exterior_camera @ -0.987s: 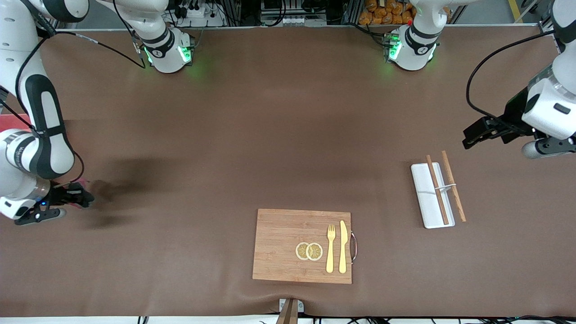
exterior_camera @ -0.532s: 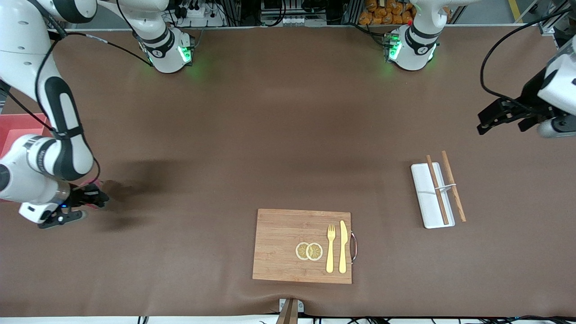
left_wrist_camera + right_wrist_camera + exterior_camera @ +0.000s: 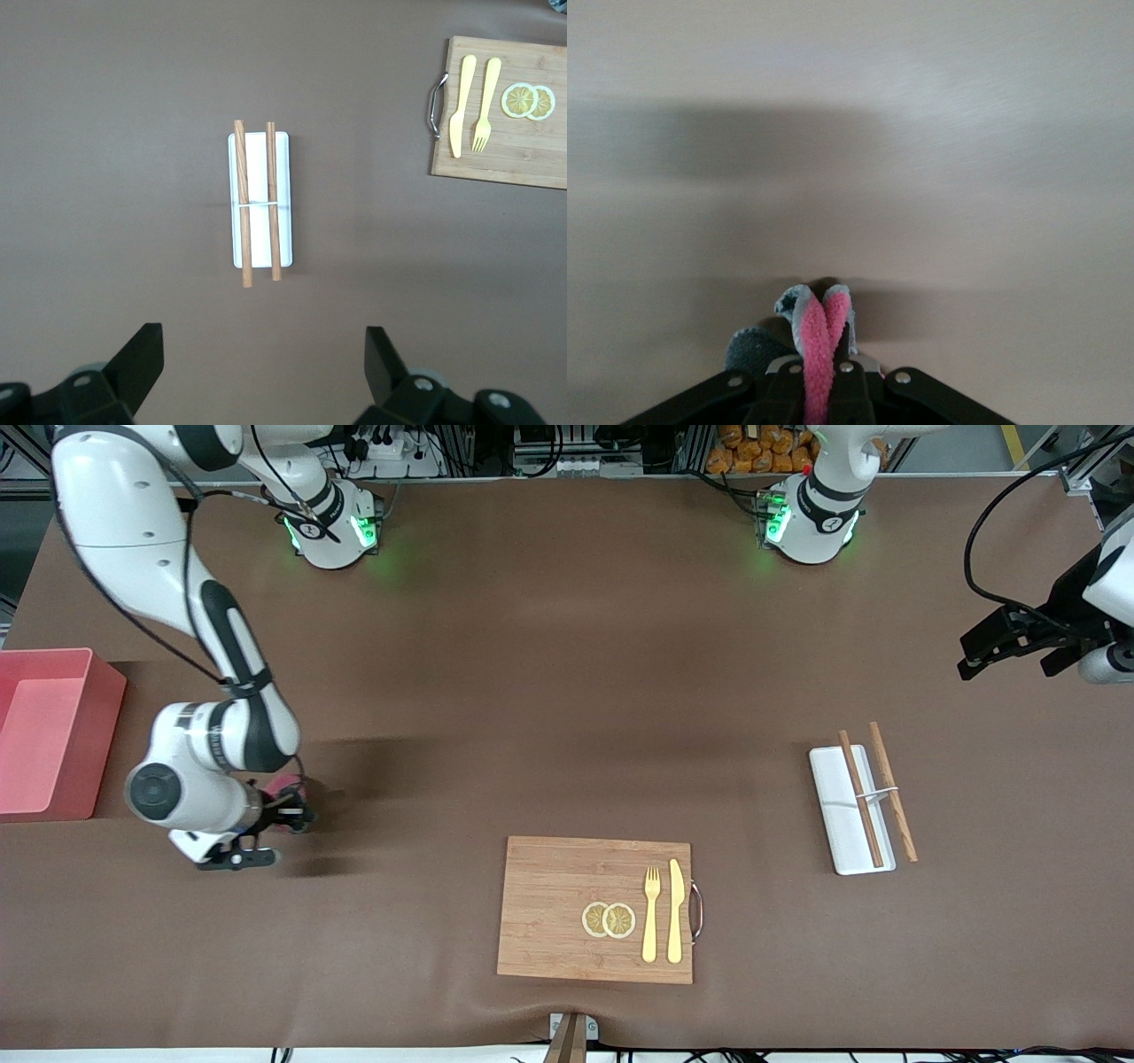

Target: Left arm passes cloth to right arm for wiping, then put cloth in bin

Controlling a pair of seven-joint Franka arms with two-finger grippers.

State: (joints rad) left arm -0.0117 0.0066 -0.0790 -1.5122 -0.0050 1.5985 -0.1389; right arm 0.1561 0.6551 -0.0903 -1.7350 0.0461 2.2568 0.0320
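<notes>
1. Table (image 3: 549,691): a brown surface, with wide bare room across its middle between the two arms.
2. Right arm (image 3: 142,522): it reaches from its base in a long bend down to the table, between the bin and the cutting board.
3. Left arm (image 3: 1112,580): it is raised at its own end of the table, with only the wrist in the front view; this arm waits.
4. Bin (image 3: 97,731): a salmon-pink box at the table edge at the right arm's end, just beside the right arm's wrist; nothing shows inside it.
5. Cutting board (image 3: 549,908): a wooden board near the table's front edge, nearer to the front camera than the other things. It carries two lemon slices (image 3: 609,919), a yellow fork (image 3: 651,914) and a yellow knife (image 3: 675,911).
6. Tray (image 3: 842,815): a white oblong toward the left arm's end, with two wooden chopsticks (image 3: 877,793) across it, one partly off its edge.
7. Left gripper (image 3: 264,372): fingers spread wide, holding nothing, hanging over bare table near the tray.
8. Right gripper (image 3: 819,372): fingers pressed together on the cloth (image 3: 817,341), down at the table surface.
9. Cloth: pink, with a grey edge, it stands up out of the right gripper, pinched in a fold.
</notes>
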